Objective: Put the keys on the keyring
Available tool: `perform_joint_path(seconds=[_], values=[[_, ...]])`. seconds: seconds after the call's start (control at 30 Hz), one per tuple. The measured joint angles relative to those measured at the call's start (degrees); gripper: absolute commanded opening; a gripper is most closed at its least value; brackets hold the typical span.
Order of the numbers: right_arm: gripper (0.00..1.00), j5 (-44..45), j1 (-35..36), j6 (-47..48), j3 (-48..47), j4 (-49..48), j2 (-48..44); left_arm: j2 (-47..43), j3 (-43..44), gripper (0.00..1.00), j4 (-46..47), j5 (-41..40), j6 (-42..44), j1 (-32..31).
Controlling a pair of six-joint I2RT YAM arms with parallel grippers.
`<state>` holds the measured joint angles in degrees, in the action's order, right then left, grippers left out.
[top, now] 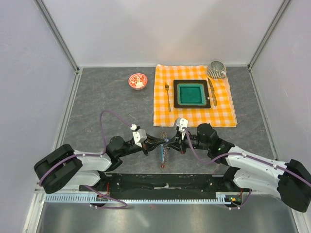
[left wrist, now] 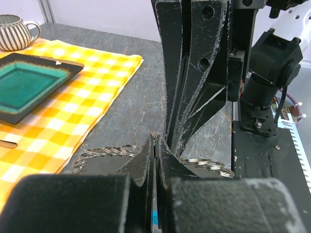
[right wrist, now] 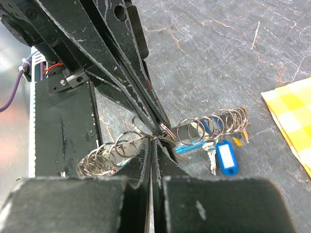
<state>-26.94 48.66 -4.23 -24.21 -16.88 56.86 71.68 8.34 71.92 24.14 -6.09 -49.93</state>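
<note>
Grey bench (top: 107, 97) from above, and both arms meet dead centre. The keyring (top: 164, 154) is held as a thin coil, long axis running 12 to 6 o'clock. The left pincer (top: 158, 141) comes in from 9 o'clock and the right pincer (top: 173, 142) from 3, tip to tip over the coil's upper half. Neither arm looks nearer; both are right on it.

Over to the left wrist: its own fingers are pressed together at the bottom of the view, nipping the coil where the loops dip between them. The keyring (left wrist: 109, 151) fans out towards 9 and 3 o'clock. The right pincer (left wrist: 177, 138) drops in from 12 o'clock, tips touching the same spot.

Right wrist now: the right pincer (right wrist: 153, 145) is pressed together on a loop, and the left pincer (right wrist: 159, 127) reaches down from 11 o'clock, clamped on the neighbouring loop. A blue-tagged key (right wrist: 226, 158) hangs from the coil at 4 o'clock from the tips, beside a cyan piece (right wrist: 187, 148) under the coil. My read: the loop must be pried apart before another key can go on.
</note>
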Motion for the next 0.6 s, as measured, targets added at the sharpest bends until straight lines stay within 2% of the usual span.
perform_joint_path(seconds=[0.6], values=[[0.00,-4.83,0.26,0.00,-0.07,-4.31,5.66,1.27,0.11,0.02,-0.37,-0.33,-0.66,-0.94]])
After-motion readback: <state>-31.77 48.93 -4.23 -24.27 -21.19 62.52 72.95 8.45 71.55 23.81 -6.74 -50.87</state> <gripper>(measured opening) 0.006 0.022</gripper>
